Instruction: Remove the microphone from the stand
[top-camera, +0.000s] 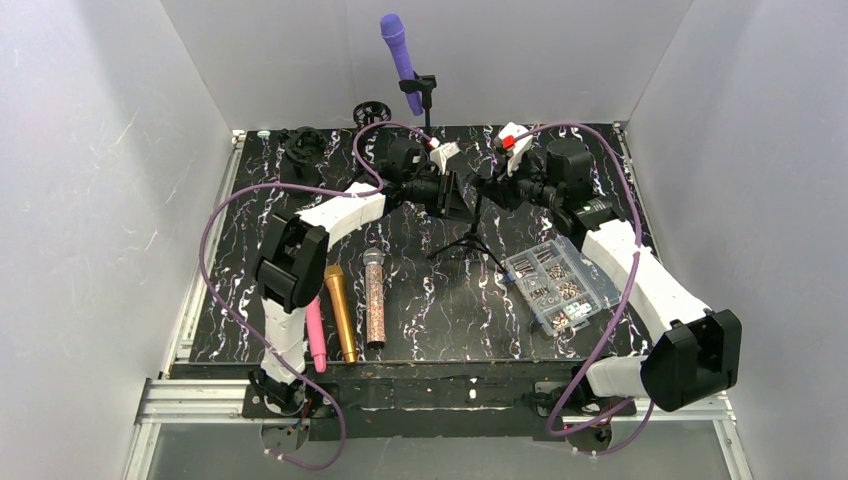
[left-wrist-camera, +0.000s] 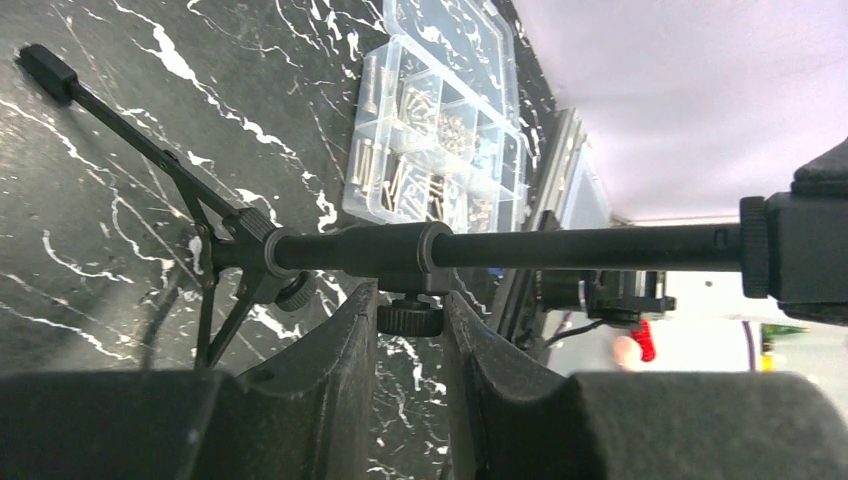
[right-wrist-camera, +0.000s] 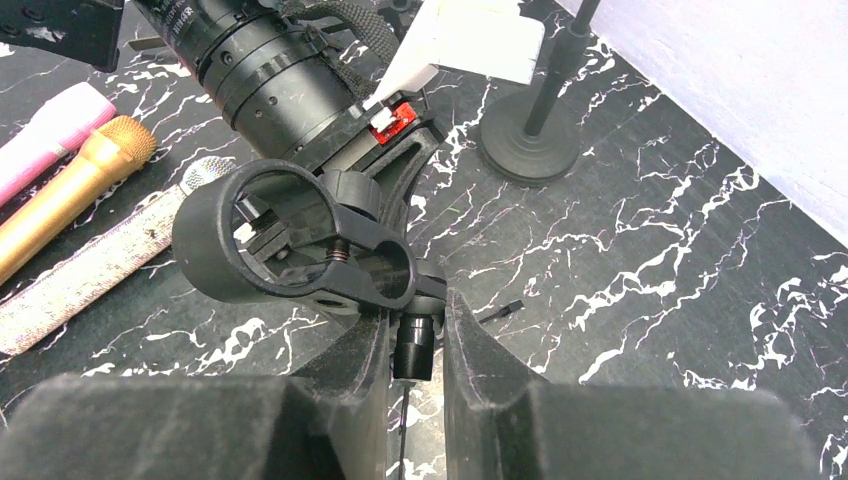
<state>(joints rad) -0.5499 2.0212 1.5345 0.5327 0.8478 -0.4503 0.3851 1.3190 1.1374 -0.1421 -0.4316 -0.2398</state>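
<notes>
Left wrist view: fingers (left-wrist-camera: 330, 390) partly hide stand's (left-wrist-camera: 560, 247) legs.

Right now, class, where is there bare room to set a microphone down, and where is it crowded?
Bare: the near strip between the glitter microphone and the parts box. Crowded: mid-table around the tripod stand.

Ends lost to edges, fingers and distance

In the top view the parts box (top-camera: 560, 290) holds pieces too small to name. From the left wrist, the tripod stand (left-wrist-camera: 560, 248) pole vanishes at 3 o'clock behind a black block (left-wrist-camera: 810, 250). Whether the left gripper (left-wrist-camera: 408, 300) pads touch the knob (left-wrist-camera: 410, 320) cannot be told. From the right wrist, the mic clip (right-wrist-camera: 290, 250) stem sinks between the right gripper (right-wrist-camera: 415, 310) fingers. The pink microphone (right-wrist-camera: 45, 125) and gold microphone (right-wrist-camera: 70, 190) run off at 9 o'clock.
</notes>
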